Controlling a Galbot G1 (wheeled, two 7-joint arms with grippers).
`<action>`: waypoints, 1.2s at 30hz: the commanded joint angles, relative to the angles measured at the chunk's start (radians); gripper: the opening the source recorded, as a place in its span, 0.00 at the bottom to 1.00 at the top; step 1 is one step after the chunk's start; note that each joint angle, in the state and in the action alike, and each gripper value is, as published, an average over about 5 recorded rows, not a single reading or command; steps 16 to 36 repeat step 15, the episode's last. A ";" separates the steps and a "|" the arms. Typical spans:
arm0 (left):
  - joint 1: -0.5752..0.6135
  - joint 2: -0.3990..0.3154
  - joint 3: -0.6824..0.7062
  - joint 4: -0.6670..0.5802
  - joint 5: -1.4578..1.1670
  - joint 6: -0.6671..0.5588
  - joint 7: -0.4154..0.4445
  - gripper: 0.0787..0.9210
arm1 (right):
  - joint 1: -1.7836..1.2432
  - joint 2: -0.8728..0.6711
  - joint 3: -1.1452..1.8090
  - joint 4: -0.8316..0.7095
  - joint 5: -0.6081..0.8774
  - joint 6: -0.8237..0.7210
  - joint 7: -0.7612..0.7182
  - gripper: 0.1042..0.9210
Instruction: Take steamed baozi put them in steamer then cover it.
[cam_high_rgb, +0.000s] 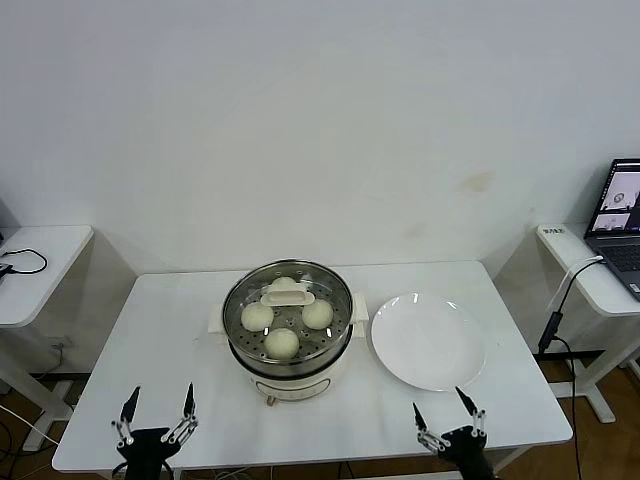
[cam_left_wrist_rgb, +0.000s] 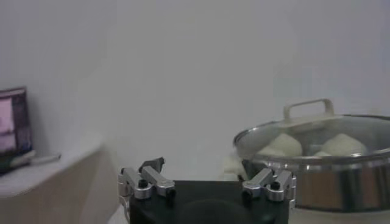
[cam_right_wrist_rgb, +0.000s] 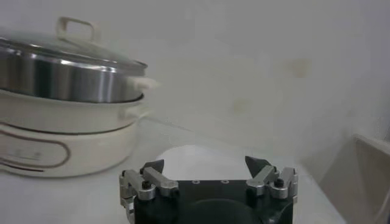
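Note:
The steamer (cam_high_rgb: 290, 380) stands mid-table, a shiny steel pot on a white base, with the glass cover (cam_high_rgb: 287, 292) resting on it. Four steamed baozi (cam_high_rgb: 257, 316) (cam_high_rgb: 317, 314) (cam_high_rgb: 282, 343) show through the glass on the perforated tray. My left gripper (cam_high_rgb: 160, 398) hovers open at the front left edge, empty, well short of the pot. My right gripper (cam_high_rgb: 440, 405) hovers open at the front right edge, empty. In the left wrist view the steamer (cam_left_wrist_rgb: 341, 182), cover (cam_left_wrist_rgb: 308, 109) and two baozi (cam_left_wrist_rgb: 281, 145) lie beyond the left gripper (cam_left_wrist_rgb: 201, 167). The right wrist view shows the steamer (cam_right_wrist_rgb: 61, 79), cover (cam_right_wrist_rgb: 73, 52) and right gripper (cam_right_wrist_rgb: 204, 164).
An empty white plate (cam_high_rgb: 428, 340) lies to the right of the steamer, just beyond my right gripper; the same plate (cam_right_wrist_rgb: 201, 152) shows in the right wrist view. A side table (cam_high_rgb: 40, 270) with a cable stands at left, another with a laptop (cam_high_rgb: 620, 215) at right. A white wall is behind.

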 joint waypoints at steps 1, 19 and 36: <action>0.058 -0.013 -0.029 0.051 -0.112 -0.071 -0.004 0.88 | -0.056 -0.059 -0.086 0.056 0.071 -0.051 0.045 0.88; 0.039 -0.020 -0.027 0.036 -0.148 0.056 0.011 0.88 | -0.032 -0.081 -0.117 0.051 0.113 -0.043 0.101 0.88; 0.039 -0.020 -0.027 0.036 -0.148 0.056 0.011 0.88 | -0.032 -0.081 -0.117 0.051 0.113 -0.043 0.101 0.88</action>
